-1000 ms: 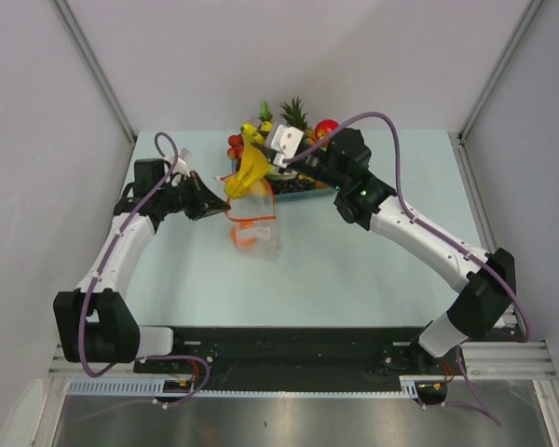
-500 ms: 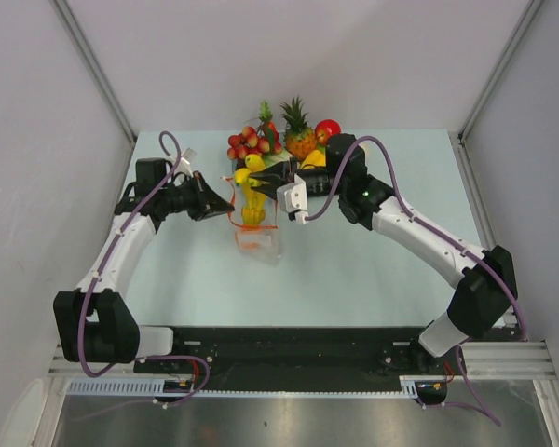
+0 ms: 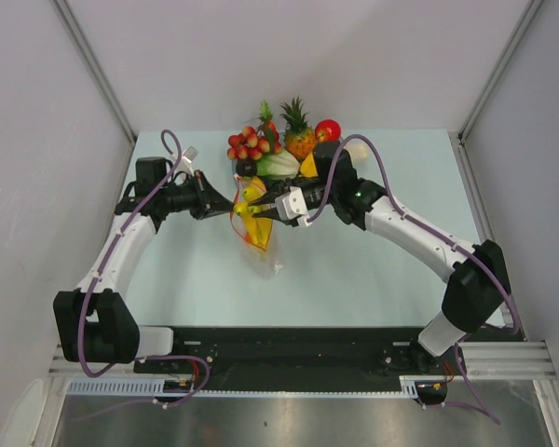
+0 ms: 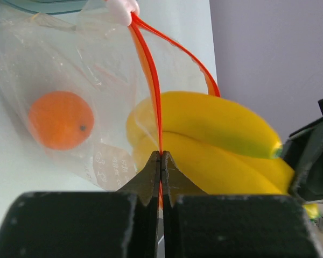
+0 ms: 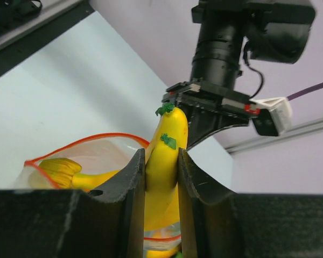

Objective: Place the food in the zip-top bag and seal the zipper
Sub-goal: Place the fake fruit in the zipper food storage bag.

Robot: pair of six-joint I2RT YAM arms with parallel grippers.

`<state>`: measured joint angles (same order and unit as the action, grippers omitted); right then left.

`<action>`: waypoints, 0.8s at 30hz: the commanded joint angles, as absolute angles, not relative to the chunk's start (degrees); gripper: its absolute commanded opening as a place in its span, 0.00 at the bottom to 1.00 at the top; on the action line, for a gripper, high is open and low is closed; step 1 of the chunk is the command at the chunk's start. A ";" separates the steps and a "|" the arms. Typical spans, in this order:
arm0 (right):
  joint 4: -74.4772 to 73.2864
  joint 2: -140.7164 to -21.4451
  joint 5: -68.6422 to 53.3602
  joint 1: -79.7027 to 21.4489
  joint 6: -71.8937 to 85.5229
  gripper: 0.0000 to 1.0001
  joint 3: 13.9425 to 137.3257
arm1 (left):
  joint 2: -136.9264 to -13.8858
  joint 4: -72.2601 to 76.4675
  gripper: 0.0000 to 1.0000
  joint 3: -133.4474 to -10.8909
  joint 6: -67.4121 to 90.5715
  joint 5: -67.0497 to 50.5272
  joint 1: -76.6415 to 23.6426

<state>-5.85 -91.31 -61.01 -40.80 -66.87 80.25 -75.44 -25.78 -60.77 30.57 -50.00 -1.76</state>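
Observation:
My left gripper (image 4: pixel 161 155) is shut on the red-orange zipper (image 4: pixel 149 70) of the clear zip-top bag (image 4: pixel 105 64) and holds its mouth open. An orange (image 4: pixel 60 119) lies inside the bag. My right gripper (image 5: pixel 161 153) is shut on the yellow banana bunch (image 5: pixel 164 141), which sits partly inside the bag's mouth (image 5: pixel 91 138). In the top view the bag (image 3: pixel 258 233) hangs between the left gripper (image 3: pixel 225 207) and the right gripper (image 3: pixel 265 209), with the banana (image 3: pixel 252 194) at its top. A red apple (image 3: pixel 328 128) rests at the back.
A pile of toy fruit stands at the table's back middle: a red berry cluster (image 3: pixel 249 142), a pineapple (image 3: pixel 298 132) and a pale green piece (image 3: pixel 278 164) in a blue-tinted tray. Grey walls close in on both sides.
My right gripper has carried the banana bunch from over the fruit tray down and left into the bag's mouth. The bag still hangs down onto the table, its bottom now slightly further toward the front.

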 commanded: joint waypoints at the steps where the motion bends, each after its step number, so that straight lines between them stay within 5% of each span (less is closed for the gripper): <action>1: -7.72 -92.90 -64.33 -40.87 -62.93 0.00 80.42 | -73.74 -23.73 0.00 -61.61 31.20 -52.91 -2.11; 6: -11.41 -94.48 -63.72 -40.87 -62.84 0.05 80.42 | -72.95 -24.34 0.00 -61.26 31.11 -53.61 -2.11; 8: -11.78 -94.75 -63.20 -40.96 -61.53 0.22 80.42 | -72.60 -24.87 0.00 -61.17 31.11 -53.61 -2.11; 9: -11.69 -94.75 -63.11 -40.96 -60.65 0.45 80.42 | -72.60 -24.96 0.00 -61.00 31.20 -53.44 -2.11; 12: -4.79 -94.13 -61.27 -41.04 -51.01 0.93 80.51 | -71.98 -25.40 0.00 -60.73 31.46 -53.09 -2.11; 13: -2.57 -94.04 -59.08 -41.04 -47.41 0.99 80.42 | -71.63 -25.23 0.00 -60.30 31.46 -52.91 -2.11; 18: 6.06 -91.67 -48.19 -40.52 -29.38 1.00 80.51 | -71.54 -26.19 0.00 -59.77 30.59 -52.03 -2.11; 24: -2.87 -89.47 -34.03 -38.68 -18.83 0.91 80.68 | -70.84 -25.14 0.00 -59.24 30.15 -51.42 -2.11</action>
<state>0.03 -92.86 -44.91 -40.23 -30.63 80.05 -73.28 -26.28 -59.68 30.89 -51.20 -1.87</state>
